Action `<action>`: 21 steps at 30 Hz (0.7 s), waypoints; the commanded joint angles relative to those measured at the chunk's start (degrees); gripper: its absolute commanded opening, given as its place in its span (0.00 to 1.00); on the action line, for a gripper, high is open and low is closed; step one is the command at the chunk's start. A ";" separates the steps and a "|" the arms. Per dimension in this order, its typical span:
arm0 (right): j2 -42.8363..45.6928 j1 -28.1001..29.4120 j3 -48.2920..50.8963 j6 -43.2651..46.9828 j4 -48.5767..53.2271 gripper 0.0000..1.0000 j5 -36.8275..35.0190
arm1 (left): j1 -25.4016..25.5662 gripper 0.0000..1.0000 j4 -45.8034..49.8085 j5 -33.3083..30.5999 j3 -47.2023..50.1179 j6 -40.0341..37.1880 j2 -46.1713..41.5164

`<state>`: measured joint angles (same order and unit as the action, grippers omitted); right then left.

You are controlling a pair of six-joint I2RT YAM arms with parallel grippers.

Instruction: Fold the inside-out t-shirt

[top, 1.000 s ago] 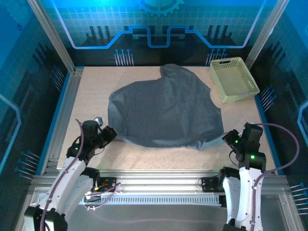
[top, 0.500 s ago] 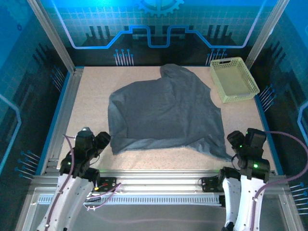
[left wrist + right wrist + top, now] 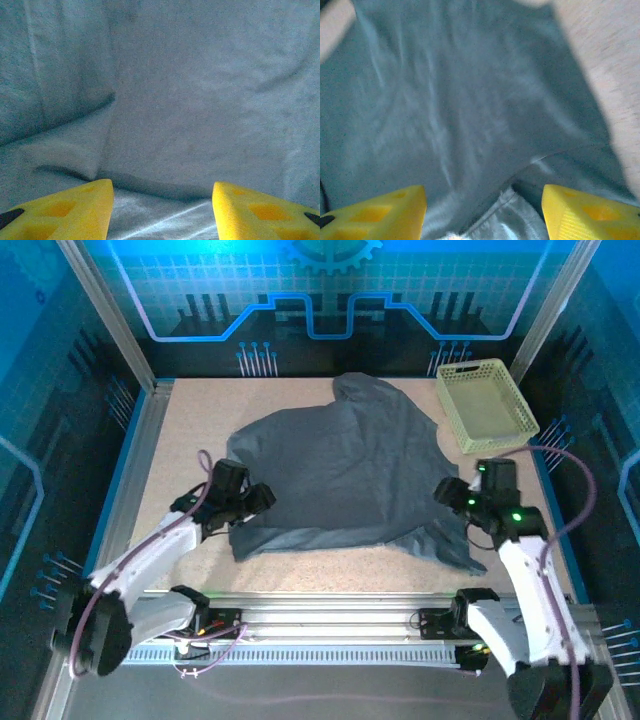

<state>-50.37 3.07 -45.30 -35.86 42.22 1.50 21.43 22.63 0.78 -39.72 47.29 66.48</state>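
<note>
Your slate-grey t-shirt (image 3: 345, 475) lies rumpled mid-table, its near edge turned over. Your left gripper (image 3: 162, 200) and right gripper (image 3: 484, 205) hover over it, jaws parted, gripping nothing, perhaps brushing cloth.

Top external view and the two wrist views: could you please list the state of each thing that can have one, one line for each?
inside-out t-shirt, spread out on the table, rumpled, not yet folded
basket, upright, empty
left gripper, open, over the shirt's near left part, holding nothing
right gripper, open, over the shirt's near right part, holding nothing
</note>
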 commanded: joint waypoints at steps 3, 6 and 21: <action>-13.92 8.97 0.57 0.70 -8.25 0.64 -2.28 | 0.86 0.59 -5.02 2.00 -3.74 -1.76 11.33; -20.57 10.10 0.90 -0.13 -10.98 0.64 -2.64 | 0.88 0.59 -4.97 2.22 -3.23 -1.38 14.47; -28.78 14.50 6.17 -0.91 -10.18 0.54 -3.70 | 0.80 0.59 -2.63 -5.38 8.87 2.69 5.31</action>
<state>-80.58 15.46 -40.05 -36.05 30.83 -3.81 21.93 17.98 -1.83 -31.99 48.56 73.80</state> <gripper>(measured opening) 0.578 0.590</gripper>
